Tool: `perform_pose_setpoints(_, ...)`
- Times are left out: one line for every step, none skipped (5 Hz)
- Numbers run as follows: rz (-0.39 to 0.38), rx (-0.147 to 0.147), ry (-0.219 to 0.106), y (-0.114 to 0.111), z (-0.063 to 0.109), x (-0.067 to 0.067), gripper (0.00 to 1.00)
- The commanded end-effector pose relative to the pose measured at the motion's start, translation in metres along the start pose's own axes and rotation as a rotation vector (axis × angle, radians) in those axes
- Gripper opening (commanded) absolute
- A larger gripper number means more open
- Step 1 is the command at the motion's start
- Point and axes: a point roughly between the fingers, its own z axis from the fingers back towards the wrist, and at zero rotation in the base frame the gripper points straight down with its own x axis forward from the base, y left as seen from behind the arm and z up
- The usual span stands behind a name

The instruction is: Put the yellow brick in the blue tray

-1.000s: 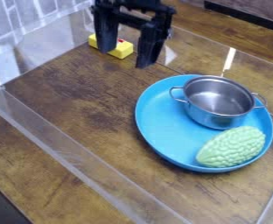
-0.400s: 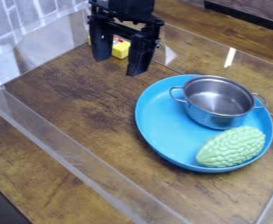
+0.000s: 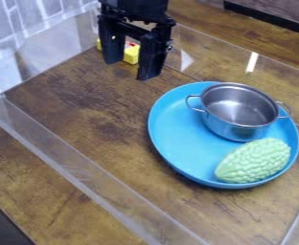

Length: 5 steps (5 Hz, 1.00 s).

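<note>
The blue tray (image 3: 178,144) lies on a brown wooden table (image 3: 76,134), its far part hidden by the steel pot (image 3: 240,108) it carries; the pale green bumpy object (image 3: 253,161) sits beside the pot, also on the tray. The dark gripper (image 3: 137,57) is cut off by the top edge, its jaws spread. Behind it, the yellow brick (image 3: 139,55) is on the table, outside the tray, partly covered. Clear plastic-like panels border the wood, their outlines hard to make out.
</note>
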Motion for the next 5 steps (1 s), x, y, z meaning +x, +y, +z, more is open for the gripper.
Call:
perform_pose_setpoints(-0.013, 0.012, -0.064, 0.008, 0.014, 0.006, 1.00)
perform_pose_setpoints(-0.036, 0.013, -0.073, 0.010, 0.011, 0.009, 1.00)
perform_pose_setpoints(-0.054, 0.014, -0.082, 0.012, 0.010, 0.012, 1.00)
perform_pose_setpoints(-0.076, 0.017, -0.092, 0.015, 0.007, 0.015, 1.00)
perform_pose_setpoints(-0.090, 0.021, -0.106, 0.018, 0.007, 0.016, 1.00)
